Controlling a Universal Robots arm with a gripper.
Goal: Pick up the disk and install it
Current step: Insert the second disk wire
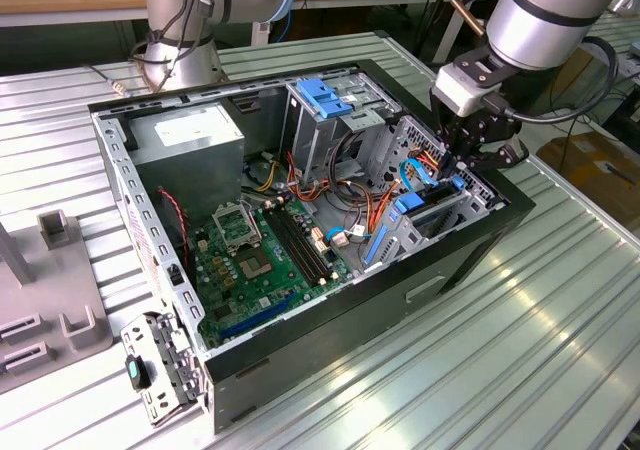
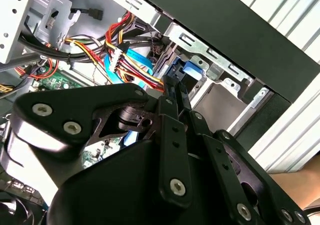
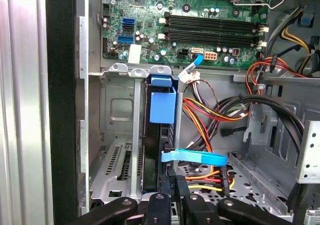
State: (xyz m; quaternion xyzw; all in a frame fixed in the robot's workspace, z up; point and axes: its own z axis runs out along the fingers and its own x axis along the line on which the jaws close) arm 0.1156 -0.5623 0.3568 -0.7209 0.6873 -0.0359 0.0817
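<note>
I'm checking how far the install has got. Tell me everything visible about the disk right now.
The disk stands on edge in the grey metal drive cage at the front corner of the open case, beside the cables. In the first wrist view it shows a dark narrow side with a blue plastic frame and a blue tab at the end toward the motherboard. The gripper sits at its other end, its black fingers close together around the disk's edge. A flat blue cable crosses beside it.

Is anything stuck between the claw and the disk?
Nothing visible is. The black claw sits right at the edge of the blue-framed metal disk, which stands on edge in its grey metal bay; coloured wires lie beside it.
</note>
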